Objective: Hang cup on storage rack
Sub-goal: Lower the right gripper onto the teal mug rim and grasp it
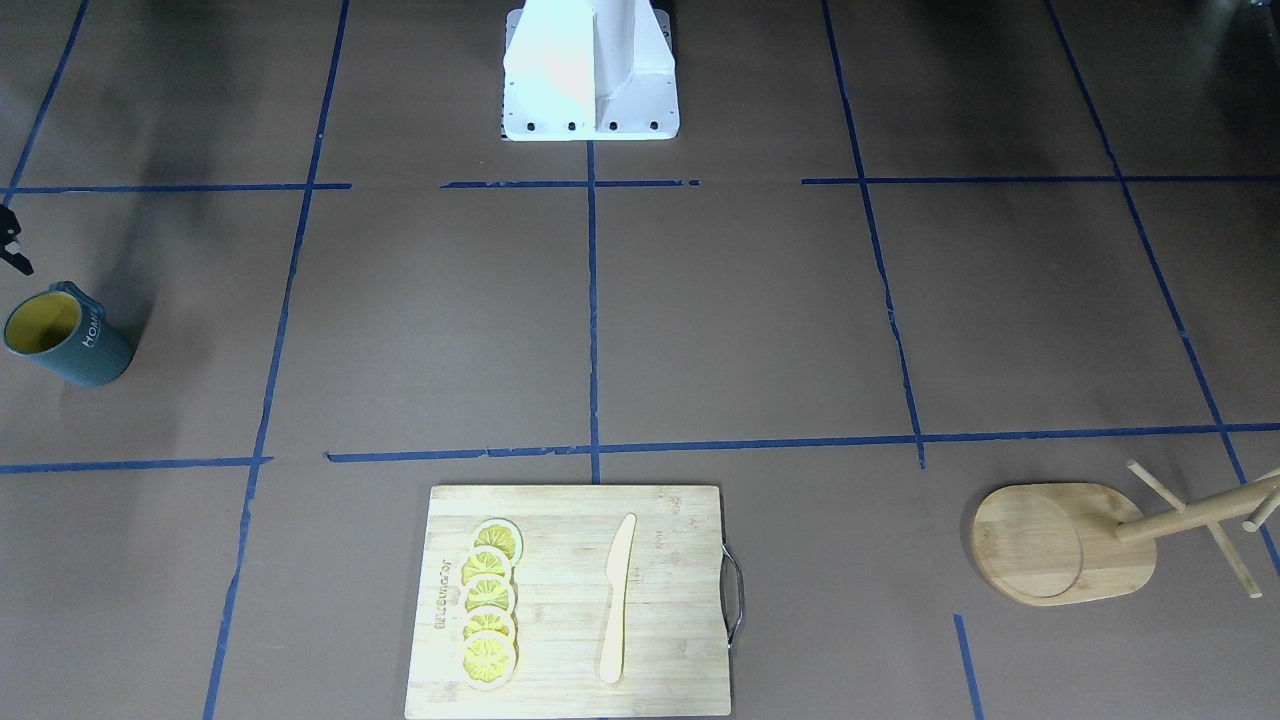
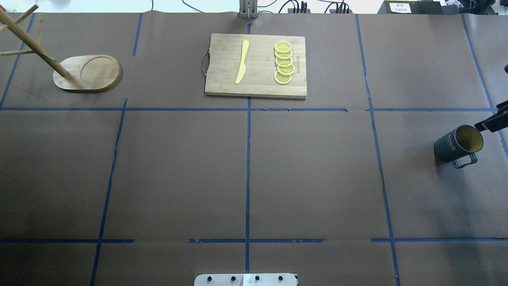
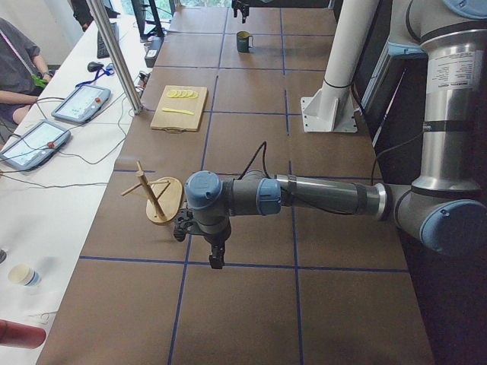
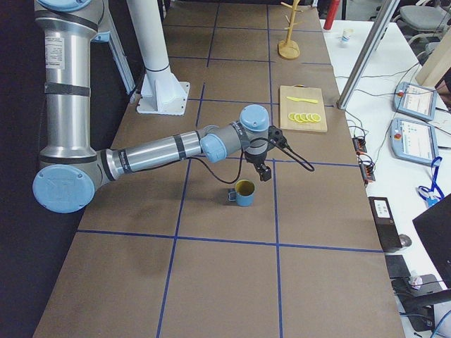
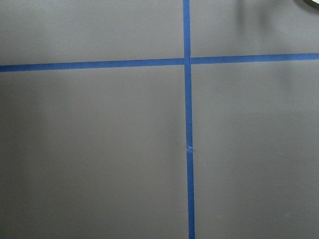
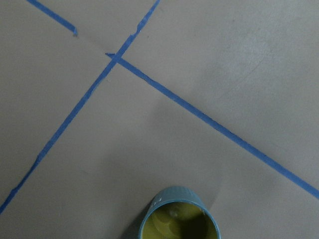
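The cup (image 1: 65, 335) stands upright on the table, dark blue-grey with a yellow inside; it also shows in the overhead view (image 2: 458, 145), its handle toward the robot. The storage rack (image 1: 1030, 545) stands at the far opposite end, seen in the overhead view (image 2: 99, 71) too. My right gripper (image 2: 490, 123) hovers just beyond the cup's rim, cut off by the frame edge, and it is open. The right wrist view shows the cup (image 6: 179, 216) from above. My left gripper (image 3: 216, 260) hangs over bare table near the rack (image 3: 160, 198); it is open.
A bamboo cutting board (image 2: 222, 67) with several lemon slices (image 2: 283, 63) and a wooden knife (image 2: 242, 61) lies at the far middle of the table. The white robot base (image 1: 590, 70) stands at the near middle. Blue tape lines cross the brown table.
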Motion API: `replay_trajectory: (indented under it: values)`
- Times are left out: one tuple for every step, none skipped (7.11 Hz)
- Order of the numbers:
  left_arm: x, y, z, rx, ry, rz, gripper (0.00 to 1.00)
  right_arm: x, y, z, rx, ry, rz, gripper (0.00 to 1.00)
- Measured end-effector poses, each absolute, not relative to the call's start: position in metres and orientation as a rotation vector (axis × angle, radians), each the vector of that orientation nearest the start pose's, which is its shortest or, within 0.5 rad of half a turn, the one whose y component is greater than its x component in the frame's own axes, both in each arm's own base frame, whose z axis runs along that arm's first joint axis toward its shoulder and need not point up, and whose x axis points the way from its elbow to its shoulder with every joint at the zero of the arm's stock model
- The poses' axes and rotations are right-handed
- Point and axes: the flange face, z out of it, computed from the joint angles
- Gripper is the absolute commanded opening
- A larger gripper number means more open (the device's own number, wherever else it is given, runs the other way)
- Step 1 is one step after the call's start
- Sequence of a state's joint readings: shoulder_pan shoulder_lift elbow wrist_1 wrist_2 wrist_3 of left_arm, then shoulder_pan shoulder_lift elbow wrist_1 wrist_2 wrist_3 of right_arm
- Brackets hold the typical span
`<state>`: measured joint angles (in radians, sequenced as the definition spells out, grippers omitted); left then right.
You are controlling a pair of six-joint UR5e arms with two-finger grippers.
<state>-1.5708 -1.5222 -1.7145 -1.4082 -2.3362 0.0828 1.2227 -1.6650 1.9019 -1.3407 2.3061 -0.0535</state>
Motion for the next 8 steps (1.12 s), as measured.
replay_trajectory:
  values:
    - [-0.064, -0.465, 0.628, -0.032, 0.767, 0.053, 1.00, -0.098, -0.454, 0.526, 0.328, -0.761, -0.560, 1.00]
    - [-0.064, -0.465, 0.628, -0.031, 0.767, 0.053, 1.00, -0.099, -0.455, 0.536, 0.318, -0.746, -0.569, 1.00]
    - [-0.064, -0.465, 0.628, -0.031, 0.767, 0.052, 1.00, -0.101, -0.458, 0.546, 0.300, -0.742, -0.568, 1.00]
    - [-0.064, -0.465, 0.628, -0.031, 0.767, 0.053, 1.00, -0.104, -0.464, 0.555, 0.282, -0.743, -0.560, 1.00]
    - [-0.064, -0.465, 0.628, -0.031, 0.767, 0.053, 1.00, -0.107, -0.471, 0.562, 0.268, -0.744, -0.555, 1.00]
    - [-0.064, -0.465, 0.628, -0.031, 0.767, 0.053, 1.00, -0.109, -0.475, 0.568, 0.257, -0.745, -0.553, 1.00]
    - [-0.064, -0.465, 0.627, -0.030, 0.767, 0.053, 1.00, -0.111, -0.479, 0.573, 0.248, -0.744, -0.550, 1.00]
    - [-0.065, -0.465, 0.626, -0.028, 0.767, 0.053, 1.00, -0.114, -0.485, 0.576, 0.241, -0.744, -0.548, 1.00]
